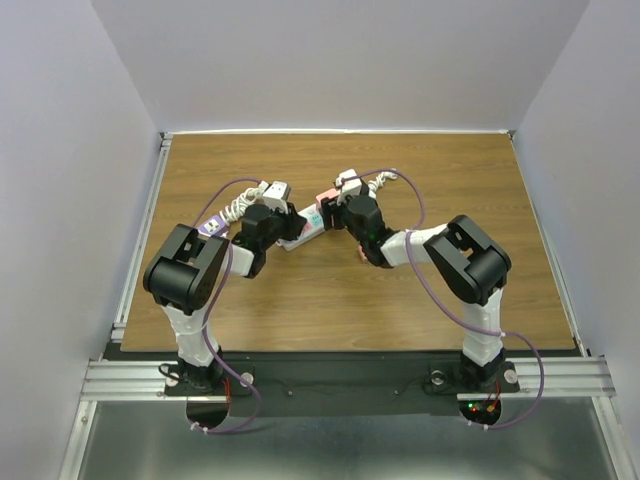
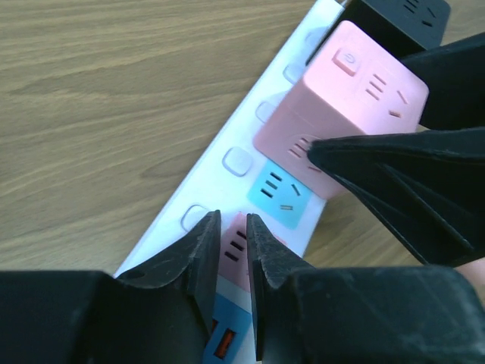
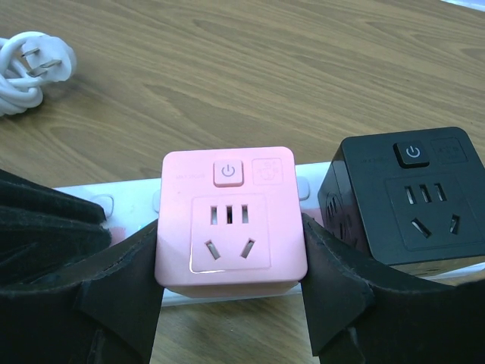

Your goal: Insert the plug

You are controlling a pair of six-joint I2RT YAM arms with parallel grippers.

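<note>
Clamping the pink cube (image 3: 231,220), the right hand (image 3: 229,241) partly hides its sides; left hand (image 2: 233,227) slightly apart over strip (image 2: 216,187).

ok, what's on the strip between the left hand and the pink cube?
Left wrist view: one uncovered blue socket on the power strip, with a white button beside it, separates the left hand from the pink cube.

A wooden table (image 3: 227,68) carries a black socket cube (image 3: 413,201).
</note>
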